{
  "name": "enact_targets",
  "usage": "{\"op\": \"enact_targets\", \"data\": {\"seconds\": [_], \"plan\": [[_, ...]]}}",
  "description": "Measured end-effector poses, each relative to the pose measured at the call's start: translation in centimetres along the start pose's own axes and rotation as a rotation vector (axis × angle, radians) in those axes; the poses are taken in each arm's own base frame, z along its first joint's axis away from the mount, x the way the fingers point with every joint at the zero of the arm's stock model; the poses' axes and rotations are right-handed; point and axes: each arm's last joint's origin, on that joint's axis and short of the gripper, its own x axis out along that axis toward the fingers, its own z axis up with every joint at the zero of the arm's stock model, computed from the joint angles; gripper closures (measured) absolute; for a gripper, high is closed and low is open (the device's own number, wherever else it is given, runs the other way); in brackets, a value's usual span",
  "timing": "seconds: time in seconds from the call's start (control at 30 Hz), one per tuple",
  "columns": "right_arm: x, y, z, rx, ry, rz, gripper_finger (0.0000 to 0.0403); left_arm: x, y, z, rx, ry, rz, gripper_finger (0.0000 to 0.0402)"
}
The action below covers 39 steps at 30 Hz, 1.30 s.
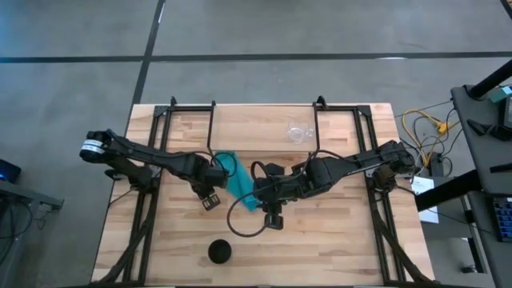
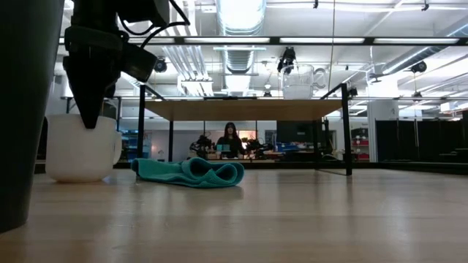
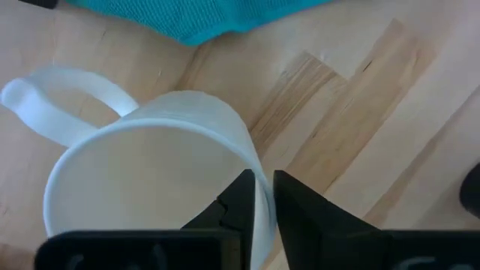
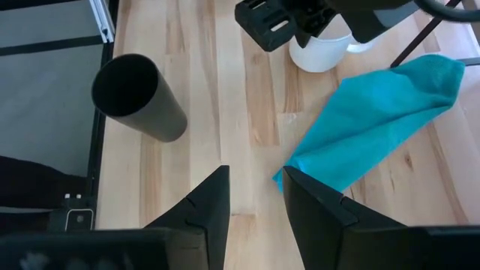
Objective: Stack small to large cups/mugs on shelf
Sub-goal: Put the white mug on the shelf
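Note:
A white handled mug stands upright on the tabletop next to the teal cloth. My left gripper reaches down onto the mug's rim and is shut on it. A black cylindrical cup stands near the table's front edge. On the raised shelf sits a small clear glass cup. My right gripper hangs open above the table by the cloth's near end, with nothing between its fingers. My left gripper holds the mug's wall at the rim, on the side away from the handle. One finger is inside the mug and the other is outside. The fingers point down from above. The mug stands upright with its base on the table.
The teal cloth lies crumpled between the two grippers. Black shelf legs and frame rails run along both sides of the table. A black cable loops below the right arm. Bare wood shows to the right of the black cup.

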Motion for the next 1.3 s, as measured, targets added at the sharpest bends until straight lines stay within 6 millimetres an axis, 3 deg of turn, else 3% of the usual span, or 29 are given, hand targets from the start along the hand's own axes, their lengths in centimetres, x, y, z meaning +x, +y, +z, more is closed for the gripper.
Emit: {"op": "enact_targets", "data": {"seconds": [0.23, 0.37, 0.67, 0.8, 0.97, 1.1, 1.3], "plan": [[0.0, 0.0, 0.0, 0.001, 0.0, 0.0, 0.0284, -0.6, -0.2, 0.1, 0.021, -0.005, -0.024, 0.0399], [0.0, 0.0, 0.0, 0.001, 0.0, 0.0, 0.0284, -2.3, -1.0, 0.7, 0.037, -0.014, -0.107, 0.04], [-0.1, -0.1, -0.3, 0.0, 0.03, -0.011, 0.0284, -11.4, -3.0, 2.1, 0.155, -0.192, -0.24, 0.0401], [-0.1, -0.2, -0.5, -0.002, 0.054, -0.019, 0.0284, -15.4, -3.1, 2.4, 0.214, -0.34, -0.217, 0.0401], [-0.1, -0.2, -0.5, -0.003, 0.055, -0.019, 0.0284, -18.9, -2.4, 3.0, 0.251, -0.502, -0.156, 0.0401], [-0.1, -0.2, -0.5, -0.003, 0.055, -0.019, 0.0284, -20.0, -1.7, 4.3, 0.258, -0.551, -0.128, 0.0401], [-0.1, -0.2, -0.5, -0.005, 0.055, -0.019, 0.0284, -19.5, -1.2, 7.3, 0.391, -0.54, -0.03, 0.0401]]}}
